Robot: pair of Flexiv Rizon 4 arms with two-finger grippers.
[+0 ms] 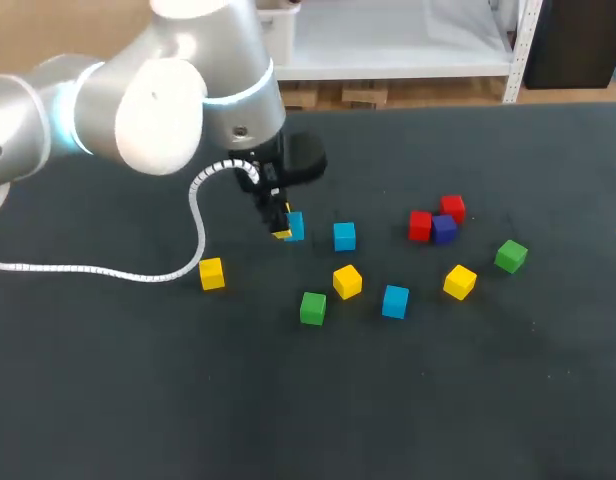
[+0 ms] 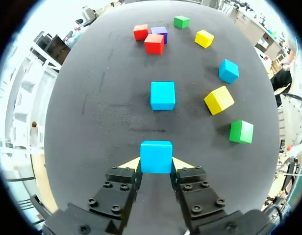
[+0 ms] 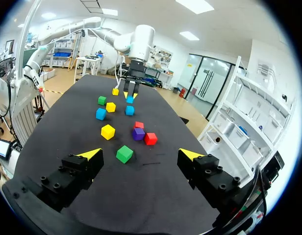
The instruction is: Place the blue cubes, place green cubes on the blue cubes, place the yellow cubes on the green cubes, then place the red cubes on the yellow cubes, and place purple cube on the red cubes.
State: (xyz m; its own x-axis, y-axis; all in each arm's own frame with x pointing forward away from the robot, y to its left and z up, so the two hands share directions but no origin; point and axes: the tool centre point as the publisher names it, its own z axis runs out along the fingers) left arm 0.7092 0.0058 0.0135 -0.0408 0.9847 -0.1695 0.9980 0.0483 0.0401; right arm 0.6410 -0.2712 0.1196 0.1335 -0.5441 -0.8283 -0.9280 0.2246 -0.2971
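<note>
Blue cube [image 2: 156, 152] in clenched left hand [image 2: 156, 165], second cube [image 2: 163, 95] ahead; right hand [image 3: 141, 155] released.

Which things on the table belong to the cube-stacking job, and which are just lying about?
Job: held blue cube in the left tool, two loose blue cubes, two green cubes, three yellow cubes, two red cubes, purple cube.
Lying about: nothing.

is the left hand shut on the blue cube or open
Shut on it: the left hand has both fingers against the blue cube, one each side.
</note>
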